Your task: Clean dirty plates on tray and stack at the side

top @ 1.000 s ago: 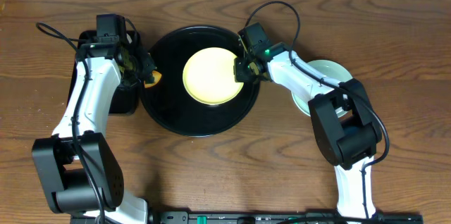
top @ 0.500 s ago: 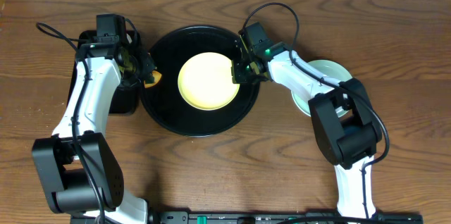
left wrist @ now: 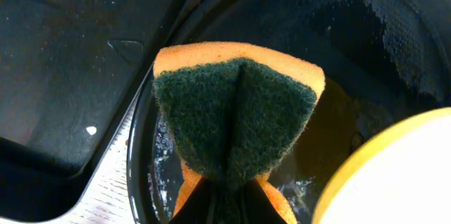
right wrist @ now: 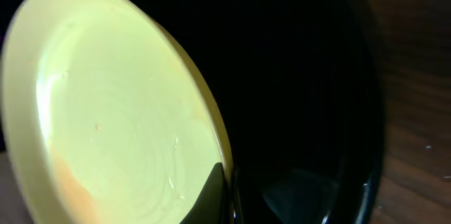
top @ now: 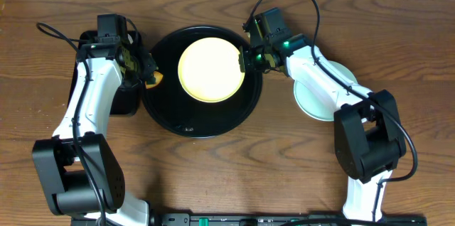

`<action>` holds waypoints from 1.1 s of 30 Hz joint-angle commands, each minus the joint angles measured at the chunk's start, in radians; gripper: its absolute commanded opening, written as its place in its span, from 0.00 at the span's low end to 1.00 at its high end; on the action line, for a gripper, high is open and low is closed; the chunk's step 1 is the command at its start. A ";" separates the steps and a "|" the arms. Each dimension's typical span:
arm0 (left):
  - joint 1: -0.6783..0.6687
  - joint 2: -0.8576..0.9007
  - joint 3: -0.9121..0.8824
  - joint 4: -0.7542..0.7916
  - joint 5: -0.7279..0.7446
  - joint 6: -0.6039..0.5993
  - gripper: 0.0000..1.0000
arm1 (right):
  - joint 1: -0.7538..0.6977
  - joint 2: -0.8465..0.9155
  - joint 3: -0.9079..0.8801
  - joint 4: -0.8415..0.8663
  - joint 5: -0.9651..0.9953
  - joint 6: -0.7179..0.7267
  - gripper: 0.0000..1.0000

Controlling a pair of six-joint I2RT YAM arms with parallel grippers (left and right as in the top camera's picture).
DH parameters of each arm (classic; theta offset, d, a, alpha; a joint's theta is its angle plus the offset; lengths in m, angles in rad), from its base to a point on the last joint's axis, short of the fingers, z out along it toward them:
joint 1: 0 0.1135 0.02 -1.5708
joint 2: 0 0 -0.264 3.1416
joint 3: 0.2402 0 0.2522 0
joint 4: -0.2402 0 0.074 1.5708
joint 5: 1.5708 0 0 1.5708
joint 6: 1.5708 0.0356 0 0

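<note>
Upper middle of the overhead view: right end effector (top: 244, 61) pinched narrow on the right rim of the yellow plate (top: 210, 70). In the right wrist view, at the bottom edge, one dark finger (right wrist: 211, 197) laid over the plate's inner face. Rim caught in a thin gap, second finger lost against the dark behind. Plate filling the left half of that frame and tilted. Faint concentric rings in the pale glaze, a slight orange tinge toward the lower left. Whether its far edge rests on anything: cannot tell.

From overhead, plate within the outline of the round glossy black tray (top: 192, 116), toward the tray's upper part. Tray centred a little left of the frame's middle, on the brown wooden tabletop (top: 284, 169).

Left of the tray, at its left rim: left end effector (top: 151, 78) closed tight on a folded sponge (left wrist: 236, 104). Orange foam outside, dark green scouring face creased down the middle, the pinch at the bottom of the left wrist frame. Sponge over the tray's left rim, just beside the yellow plate's edge at lower right, a dark strip of tray between them. Wet sheen and small droplets on the tray near the sponge.

Upper left of the left wrist frame: black rectangular tray (left wrist: 70, 76), close against the round one.

Right side of the overhead view: blue-green plate (top: 311, 100) on the tabletop, outside the tray, partly under the right arm.
</note>
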 commanded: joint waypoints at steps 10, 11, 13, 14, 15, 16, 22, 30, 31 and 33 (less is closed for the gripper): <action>0.005 0.008 0.000 0.000 -0.013 0.007 0.08 | 0.122 -0.182 0.000 0.005 0.541 -0.171 0.02; 0.005 0.008 0.000 0.000 -0.013 0.007 0.08 | 0.145 -0.185 0.000 0.005 0.606 -0.190 0.01; 0.005 0.008 0.000 0.000 -0.013 0.007 0.08 | 0.189 -0.188 0.000 0.004 0.716 -0.219 0.01; 0.005 0.008 0.000 0.000 -0.013 0.007 0.08 | 0.212 -0.187 0.000 0.002 0.771 -0.229 0.02; 0.005 0.008 0.000 0.000 -0.013 0.007 0.08 | 0.233 -0.187 0.000 0.000 0.824 -0.234 0.01; 0.005 0.008 0.000 0.000 -0.013 0.007 0.08 | 0.253 -0.187 0.000 -0.002 0.872 -0.234 0.01; 0.005 0.008 0.000 0.000 -0.013 0.007 0.08 | 0.338 -0.187 0.000 0.009 1.048 -0.252 0.01; 0.005 0.008 0.000 -0.003 -0.013 0.007 0.08 | 0.352 -0.187 0.000 0.015 1.122 -0.290 0.01; 0.005 0.008 0.000 -0.003 -0.013 0.007 0.08 | 0.354 -0.187 0.000 0.021 1.122 -0.306 0.01; 0.005 0.008 0.000 -0.003 -0.013 0.007 0.08 | 0.361 -0.187 0.000 0.024 1.105 -0.320 0.02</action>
